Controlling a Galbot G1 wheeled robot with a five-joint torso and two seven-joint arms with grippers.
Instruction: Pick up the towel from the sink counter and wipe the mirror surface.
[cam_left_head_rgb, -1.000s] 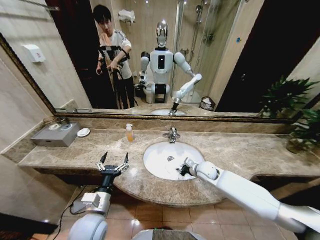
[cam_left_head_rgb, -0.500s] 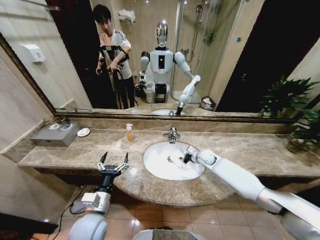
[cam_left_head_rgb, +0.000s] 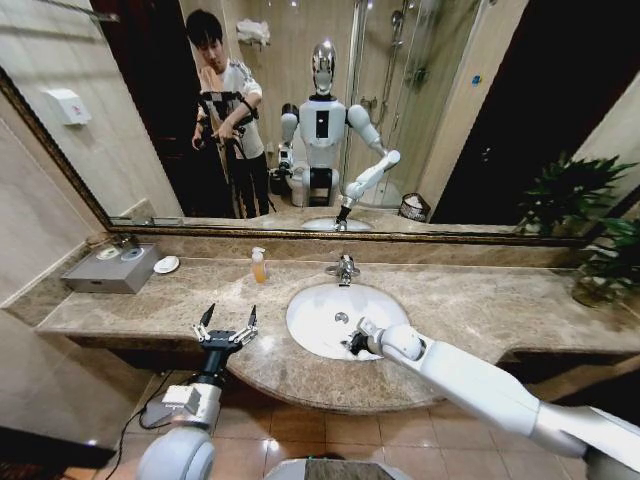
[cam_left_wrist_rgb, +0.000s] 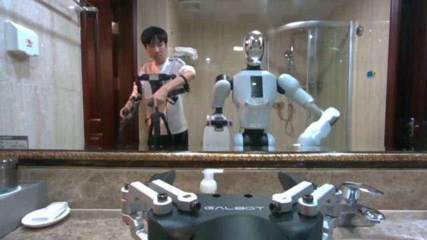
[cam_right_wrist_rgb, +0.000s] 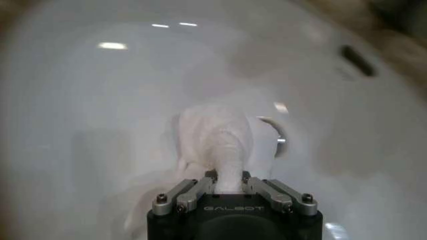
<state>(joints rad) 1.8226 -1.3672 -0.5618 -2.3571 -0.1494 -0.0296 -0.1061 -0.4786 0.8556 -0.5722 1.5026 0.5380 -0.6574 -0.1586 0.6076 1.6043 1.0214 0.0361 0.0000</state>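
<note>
Right hand is down in the white basin, pinching what looks like the white towel. Left hand waits over the bench edge, fingers spread apart.

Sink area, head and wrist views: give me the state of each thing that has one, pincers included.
Towel: bunched, pinched by the right pincer, inside the basin.
Right pincer: shut on the towel, low in the basin.
Left pincer: open, held at the counter's front edge, holding nothing.
Faucet: no water seen running.
Soap bottle: upright by the mirror.
</note>
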